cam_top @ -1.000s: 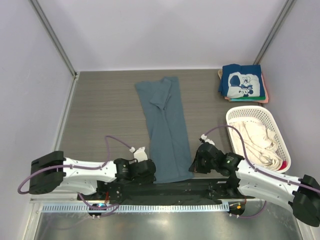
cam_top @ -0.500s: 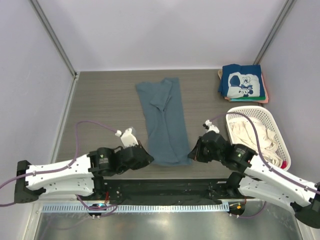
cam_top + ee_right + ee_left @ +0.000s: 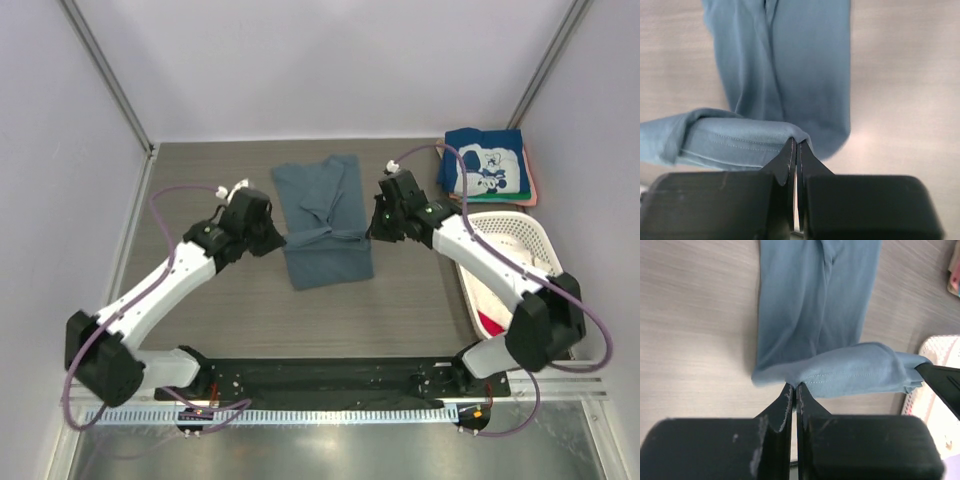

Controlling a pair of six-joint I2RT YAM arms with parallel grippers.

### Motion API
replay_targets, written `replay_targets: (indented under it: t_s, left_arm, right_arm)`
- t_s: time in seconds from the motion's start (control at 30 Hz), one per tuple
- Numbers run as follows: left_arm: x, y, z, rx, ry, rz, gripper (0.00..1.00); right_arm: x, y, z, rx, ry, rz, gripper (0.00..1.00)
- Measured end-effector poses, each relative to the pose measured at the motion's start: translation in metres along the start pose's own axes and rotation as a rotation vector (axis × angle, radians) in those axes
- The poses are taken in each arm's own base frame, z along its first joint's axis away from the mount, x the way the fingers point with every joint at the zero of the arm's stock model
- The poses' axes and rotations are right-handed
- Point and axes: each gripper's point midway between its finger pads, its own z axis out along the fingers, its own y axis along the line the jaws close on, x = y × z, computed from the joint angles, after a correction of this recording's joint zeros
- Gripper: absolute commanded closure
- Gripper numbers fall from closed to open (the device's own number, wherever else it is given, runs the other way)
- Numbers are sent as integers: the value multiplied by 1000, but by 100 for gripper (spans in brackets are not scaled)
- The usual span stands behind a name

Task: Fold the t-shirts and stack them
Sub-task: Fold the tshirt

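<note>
A plain slate-blue t-shirt (image 3: 325, 215) lies lengthwise in the middle of the table, its near hem lifted and carried back over its own body. My left gripper (image 3: 284, 241) is shut on the hem's left corner, and in the left wrist view the left gripper (image 3: 794, 386) pinches the stitched edge of the slate-blue t-shirt (image 3: 805, 315). My right gripper (image 3: 372, 230) is shut on the right corner; in the right wrist view the right gripper (image 3: 797, 142) bites the fold of the slate-blue t-shirt (image 3: 785, 60). A navy t-shirt with white cartoon print (image 3: 485, 165) tops a folded stack at the back right.
A white lattice basket (image 3: 520, 262) stands at the right, partly hidden under my right arm, with red cloth (image 3: 490, 322) showing at its near end. The basket's rim (image 3: 935, 390) shows at the right edge of the left wrist view. Grey walls enclose the table.
Both grippers have carried the shirt's near hem from the table's front edge toward the back, doubling the shirt over itself. Both arms now reach far over the table.
</note>
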Motion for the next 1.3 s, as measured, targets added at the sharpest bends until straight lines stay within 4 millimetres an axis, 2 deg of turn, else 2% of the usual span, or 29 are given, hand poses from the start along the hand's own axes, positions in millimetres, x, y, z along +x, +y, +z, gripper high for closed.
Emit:
replay_targets:
  t_s: [0.1,0.27,0.43,0.63,0.7,0.8,0.83,0.87,0.93,0.97,1.07,1.1,1.17,1.23,1.3]
  left_arm:
    - [-23,-8,30,-5,30,17,100]
    - [-46,-14,81,-16,94,46,100]
    - [-58,-12,121,-22,152,50,100]
    - [-59,-5,152,-42,201,49,98]
    - [-57,-2,158,-50,215,47,95]
    - [-57,2,167,-70,236,45,79]
    - [-59,3,170,-76,239,44,69]
    - [-64,5,174,-83,239,45,62]
    - [-79,8,180,-98,233,30,41]
    - [-90,9,182,-106,231,20,39]
    - [-148,-4,189,-85,167,-3,34]
    - [-169,-12,188,-63,131,0,34]
    - [-196,-18,179,-39,80,7,34]
    - [-200,-19,162,-30,65,15,35]
    - [-177,-17,145,-26,88,26,36]
  right_arm:
    - [-17,-3,27,17,20,-10,99]
    - [-36,-12,68,33,61,-10,99]
    - [-48,-20,99,34,100,0,99]
    - [-61,-26,129,4,138,25,99]
    - [-62,-31,137,1,154,37,89]
    - [-64,-35,152,-12,181,58,66]
    - [-66,-35,157,-20,185,63,61]
    - [-69,-35,163,-30,189,67,47]
    - [-81,-34,174,-55,189,77,41]
    - [-91,-33,179,-67,181,80,39]
    - [-127,-35,180,-86,127,102,38]
    - [-135,-39,176,-85,110,110,37]
    - [-149,-45,161,-80,74,121,38]
    - [-152,-55,138,-73,38,132,41]
    - [-134,-59,112,-76,35,140,43]
